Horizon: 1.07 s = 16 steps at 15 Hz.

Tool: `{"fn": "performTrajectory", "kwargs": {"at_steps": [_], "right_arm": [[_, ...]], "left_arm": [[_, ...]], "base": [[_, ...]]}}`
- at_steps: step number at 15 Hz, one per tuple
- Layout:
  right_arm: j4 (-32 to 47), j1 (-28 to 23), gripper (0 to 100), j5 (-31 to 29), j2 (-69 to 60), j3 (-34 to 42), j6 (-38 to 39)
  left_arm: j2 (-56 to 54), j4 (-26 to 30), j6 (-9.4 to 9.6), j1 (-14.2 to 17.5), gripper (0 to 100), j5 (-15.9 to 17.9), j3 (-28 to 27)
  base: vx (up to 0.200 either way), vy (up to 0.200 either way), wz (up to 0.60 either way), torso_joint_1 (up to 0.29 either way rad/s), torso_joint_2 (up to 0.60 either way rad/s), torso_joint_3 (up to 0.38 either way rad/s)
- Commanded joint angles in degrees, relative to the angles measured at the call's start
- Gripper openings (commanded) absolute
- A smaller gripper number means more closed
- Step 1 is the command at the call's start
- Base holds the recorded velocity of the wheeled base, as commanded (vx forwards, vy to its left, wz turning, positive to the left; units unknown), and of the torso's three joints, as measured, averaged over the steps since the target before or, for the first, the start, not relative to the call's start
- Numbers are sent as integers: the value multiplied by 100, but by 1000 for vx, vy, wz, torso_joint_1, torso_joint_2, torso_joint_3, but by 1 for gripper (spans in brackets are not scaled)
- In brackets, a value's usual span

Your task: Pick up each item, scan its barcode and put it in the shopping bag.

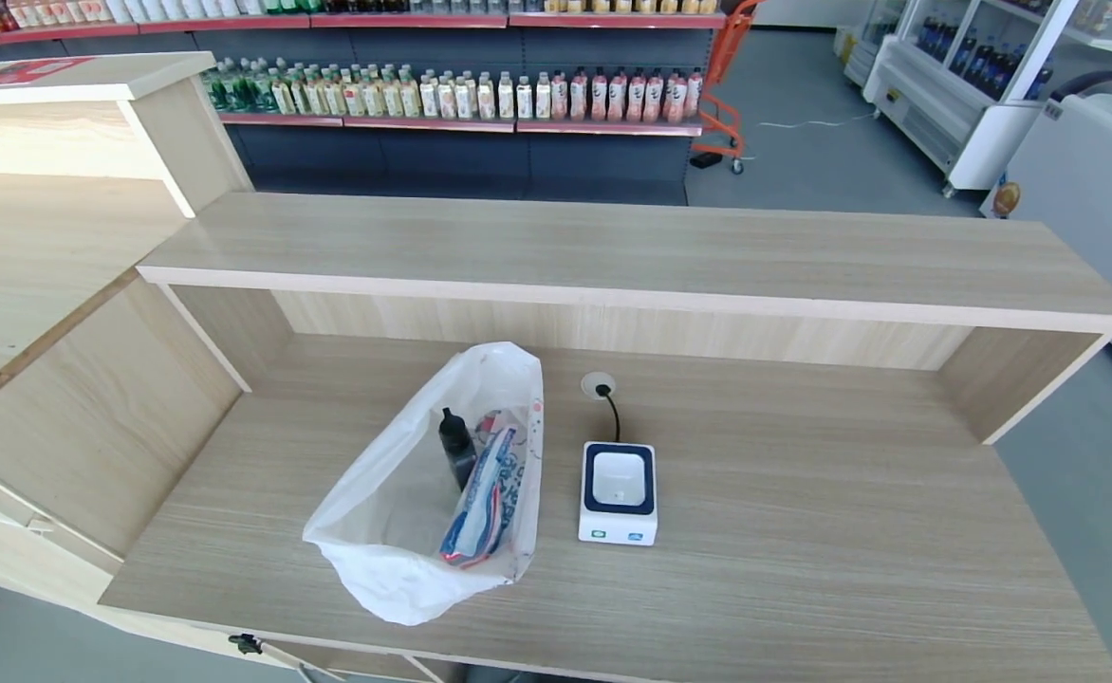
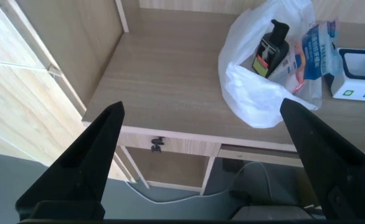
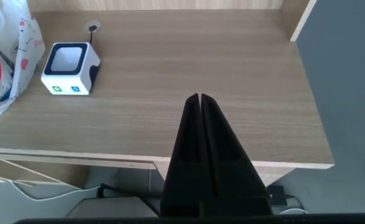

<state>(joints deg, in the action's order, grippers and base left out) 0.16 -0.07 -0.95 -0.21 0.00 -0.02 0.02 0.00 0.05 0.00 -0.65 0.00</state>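
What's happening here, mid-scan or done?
Nothing is being handled right now. The bag holds a black bottle and a blue pouch, on the counter beside the scanner. Left gripper is open and empty, right gripper shut and empty, both near the counter's front edge.

One each — bag [image 1: 376,569], bottle [image 1: 456,444], pouch [image 1: 482,498], scanner [image 1: 619,493]

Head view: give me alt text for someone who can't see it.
An open white shopping bag lies on a wooden counter with a dark bottle and a blue and red packet inside. A white barcode scanner sits just to its right, apart from it, and shelves of bottled drinks stand behind the counter.
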Motion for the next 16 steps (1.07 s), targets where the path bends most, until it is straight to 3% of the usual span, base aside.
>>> {"fn": "performTrajectory", "kwargs": {"at_steps": [1, 4, 10, 14, 16], "right_arm": [[2, -10, 0, -2, 21, 0, -6], [2, -10, 0, -2, 21, 0, -15], [2, -10, 0, -2, 21, 0, -50], [2, -10, 0, -2, 21, 0, -59], [2, -10, 0, -2, 21, 0, -42]], "left_arm": [[-2, 0, -5, -9, 100, -6, 0], [-2, 0, -5, -9, 100, -6, 0], [-2, 0, 4, -9, 100, -6, 0], [-2, 0, -14, -9, 100, -6, 0], [-2, 0, -14, -9, 100, -6, 0]], "base": [[0, 0, 0, 0, 0, 0], [200, 0, 0, -2, -4, -2], [0, 0, 0, 0, 0, 0], [0, 200, 0, -2, 2, 4], [0, 0, 0, 0, 0, 0]]}}
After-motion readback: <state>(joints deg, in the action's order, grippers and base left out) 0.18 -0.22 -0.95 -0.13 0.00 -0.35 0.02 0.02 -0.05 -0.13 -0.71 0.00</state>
